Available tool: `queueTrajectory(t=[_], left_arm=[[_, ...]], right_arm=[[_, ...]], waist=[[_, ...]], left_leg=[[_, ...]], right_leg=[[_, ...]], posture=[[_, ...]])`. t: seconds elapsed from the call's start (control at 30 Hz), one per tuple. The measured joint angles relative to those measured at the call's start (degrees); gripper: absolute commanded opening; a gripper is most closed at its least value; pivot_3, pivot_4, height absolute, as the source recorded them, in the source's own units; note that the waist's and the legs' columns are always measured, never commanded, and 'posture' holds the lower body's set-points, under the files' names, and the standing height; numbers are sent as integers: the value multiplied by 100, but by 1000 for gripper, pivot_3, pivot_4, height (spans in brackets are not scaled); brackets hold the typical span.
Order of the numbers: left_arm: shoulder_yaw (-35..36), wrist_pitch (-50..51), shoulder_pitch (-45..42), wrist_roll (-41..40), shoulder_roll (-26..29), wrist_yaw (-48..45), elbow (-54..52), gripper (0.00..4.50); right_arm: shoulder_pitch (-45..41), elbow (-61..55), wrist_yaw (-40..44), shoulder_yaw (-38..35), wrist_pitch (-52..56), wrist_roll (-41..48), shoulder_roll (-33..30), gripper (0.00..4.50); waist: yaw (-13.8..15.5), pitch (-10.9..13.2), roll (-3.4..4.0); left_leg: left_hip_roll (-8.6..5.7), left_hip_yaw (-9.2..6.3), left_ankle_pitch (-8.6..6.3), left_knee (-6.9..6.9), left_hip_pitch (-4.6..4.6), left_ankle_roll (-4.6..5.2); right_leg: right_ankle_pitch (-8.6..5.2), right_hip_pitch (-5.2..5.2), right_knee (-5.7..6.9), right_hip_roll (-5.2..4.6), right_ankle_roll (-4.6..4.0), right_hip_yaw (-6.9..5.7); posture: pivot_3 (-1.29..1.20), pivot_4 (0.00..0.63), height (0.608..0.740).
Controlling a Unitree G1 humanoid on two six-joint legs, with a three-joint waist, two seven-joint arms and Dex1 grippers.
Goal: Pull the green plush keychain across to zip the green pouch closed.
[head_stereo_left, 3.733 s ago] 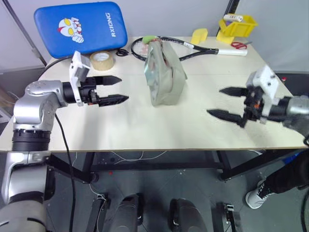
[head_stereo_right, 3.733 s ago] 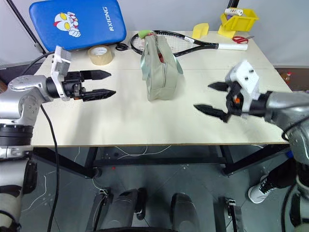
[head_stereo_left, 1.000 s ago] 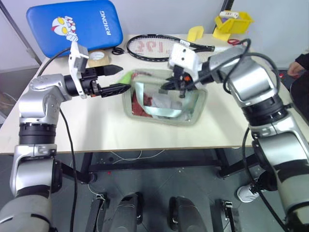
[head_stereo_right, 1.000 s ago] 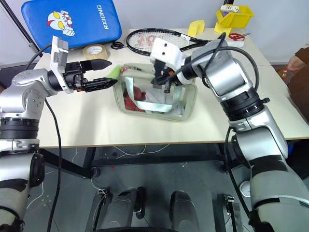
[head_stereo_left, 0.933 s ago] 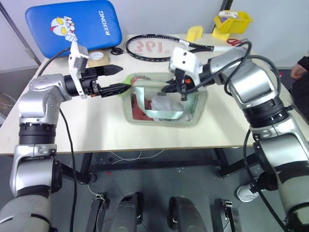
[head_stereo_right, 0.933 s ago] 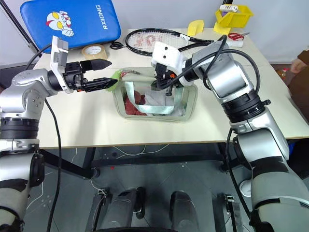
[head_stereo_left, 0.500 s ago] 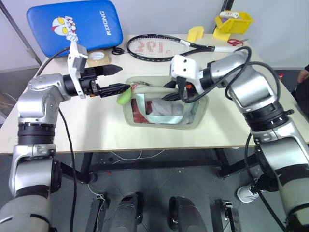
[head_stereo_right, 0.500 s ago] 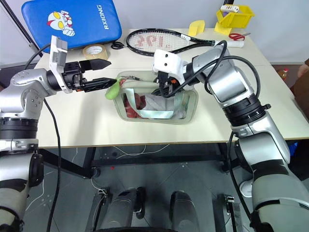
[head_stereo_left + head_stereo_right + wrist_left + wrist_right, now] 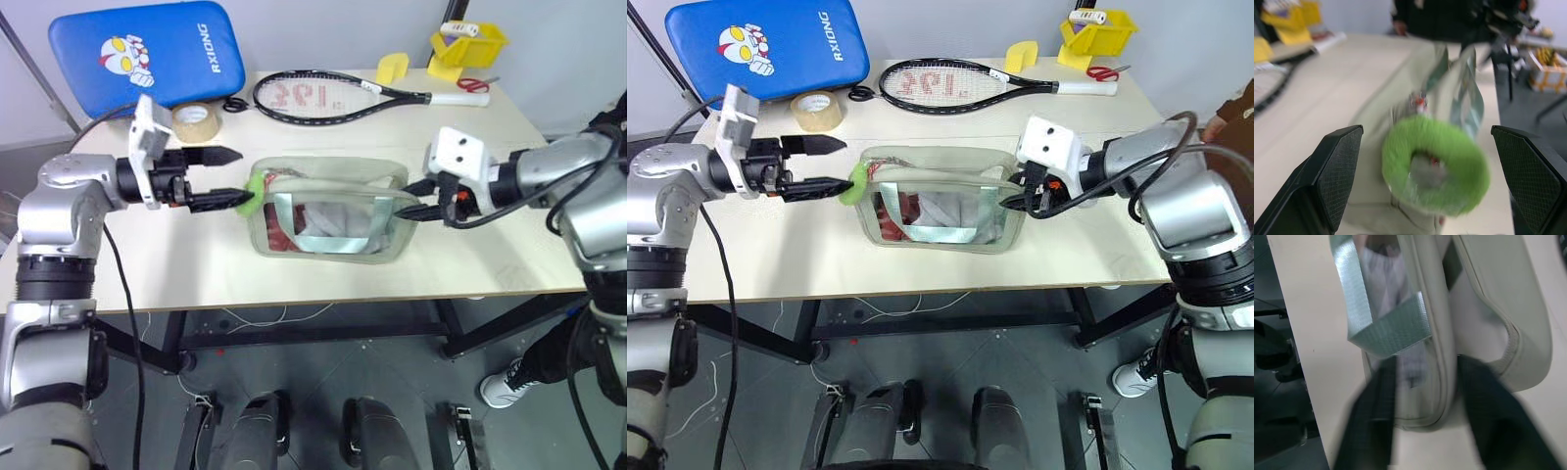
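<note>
Head views: green pouch [image 9: 328,220] lies flat mid-table, window up, contents hard to make out. Left gripper [image 9: 238,176] spread wide, lower fingertip at the green plush keychain [image 9: 255,186] on the pouch's near end. Right gripper [image 9: 408,200] at the opposite end, fingers astride the pouch edge, narrow gap; grip unclear. Bare table [image 9: 196,264] around both. Left wrist view: keychain blurred, centred between the fingers [image 9: 1337,171], apart from both. Right wrist view: fingers motion-blurred either side of the pouch rim.
</note>
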Motion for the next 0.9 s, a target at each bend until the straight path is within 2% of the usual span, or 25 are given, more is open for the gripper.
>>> queueTrajectory(t=[0.3, 0.6, 0.7, 0.9], left_arm=[[-159, -123, 112, 145, 53, -160, -137, 4500], [-92, 98, 405, -137, 83, -188, -733, 4500], [-163, 32, 456, 60, 91, 11, -741, 3609], [-195, -100, 353, 264, -47, 300, -423, 551]], right_arm=[[-5, -2, -246, -1, 132, 9, 30, 43], [-27, -2, -277, -1, 241, 25, 35, 43], [-34, -4, -279, -1, 257, 27, 35, 0], [-71, -2, -337, -1, 358, 29, 48, 0]], waist=[[13, 0, 0], [15, 0, 0], [18, 0, 0], [24, 0, 0]], left_leg=[[0, -2, 0, 5, -2, 0], [0, -3, 0, 5, -2, 0], [0, -3, 0, 5, -2, 1], [-1, -4, 0, 8, -4, 1]], right_leg=[[0, 2, -1, -1, 0, -1], [0, 2, -1, -1, 0, -1], [0, 3, -1, -1, 0, -1], [0, 3, 0, 0, 0, -2]], posture=[[0, 150, 740], [0, 150, 740], [0, 150, 740], [0, 150, 740]])
